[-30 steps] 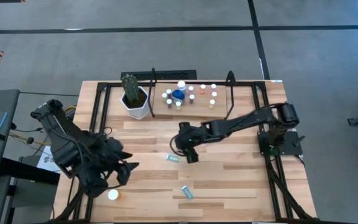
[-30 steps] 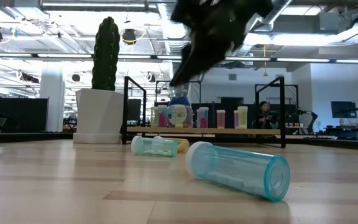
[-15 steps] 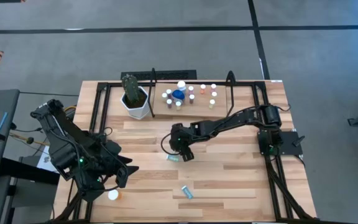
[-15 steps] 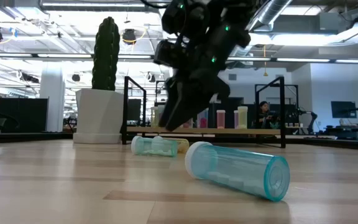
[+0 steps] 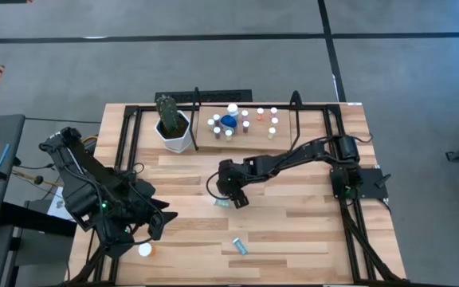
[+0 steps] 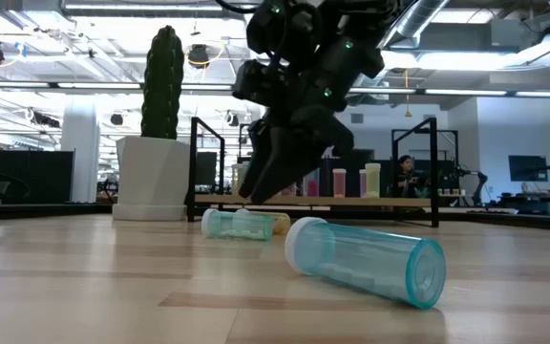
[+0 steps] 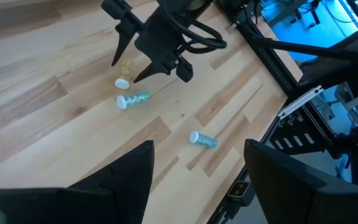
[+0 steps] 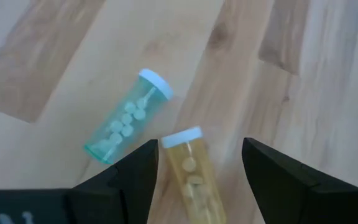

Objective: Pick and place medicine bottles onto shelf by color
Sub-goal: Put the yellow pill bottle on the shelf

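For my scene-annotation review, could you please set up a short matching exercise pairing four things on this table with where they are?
Things:
1. right claw
2. left claw
3. cactus pot
4. white-capped orange bottle

Places:
A. standing on the table by the left arm, at the near left edge
B. standing at the left end of the shelf
C. open above a teal bottle and a yellow bottle lying mid-table
D. open, hovering at the table's left side

Pairs: 1-C, 2-D, 3-B, 4-A
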### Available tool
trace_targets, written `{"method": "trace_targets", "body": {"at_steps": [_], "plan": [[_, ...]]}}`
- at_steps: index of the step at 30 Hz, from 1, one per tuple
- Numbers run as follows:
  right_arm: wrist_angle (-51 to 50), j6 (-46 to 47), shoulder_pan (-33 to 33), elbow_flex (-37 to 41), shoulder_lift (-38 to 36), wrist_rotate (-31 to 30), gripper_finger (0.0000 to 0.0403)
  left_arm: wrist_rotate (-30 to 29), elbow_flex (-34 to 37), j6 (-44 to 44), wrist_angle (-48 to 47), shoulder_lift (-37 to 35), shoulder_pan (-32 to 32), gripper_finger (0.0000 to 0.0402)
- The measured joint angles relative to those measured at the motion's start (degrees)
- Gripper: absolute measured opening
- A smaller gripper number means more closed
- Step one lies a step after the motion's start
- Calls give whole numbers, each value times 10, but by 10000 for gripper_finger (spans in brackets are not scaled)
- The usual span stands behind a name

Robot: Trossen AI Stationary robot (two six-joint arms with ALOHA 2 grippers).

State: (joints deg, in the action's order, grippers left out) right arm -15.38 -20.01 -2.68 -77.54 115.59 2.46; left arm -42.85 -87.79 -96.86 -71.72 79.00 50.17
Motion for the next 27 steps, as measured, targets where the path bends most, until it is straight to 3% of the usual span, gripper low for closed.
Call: {"method": "trace_targets", "body": {"at_steps": [17,27], "plan": [[-57,0,33,0,1,7,255,0,0,1,1,0,0,235],[-50,11,40,-3,50,8,255,-1,0,1,1,0,0,235]]}}
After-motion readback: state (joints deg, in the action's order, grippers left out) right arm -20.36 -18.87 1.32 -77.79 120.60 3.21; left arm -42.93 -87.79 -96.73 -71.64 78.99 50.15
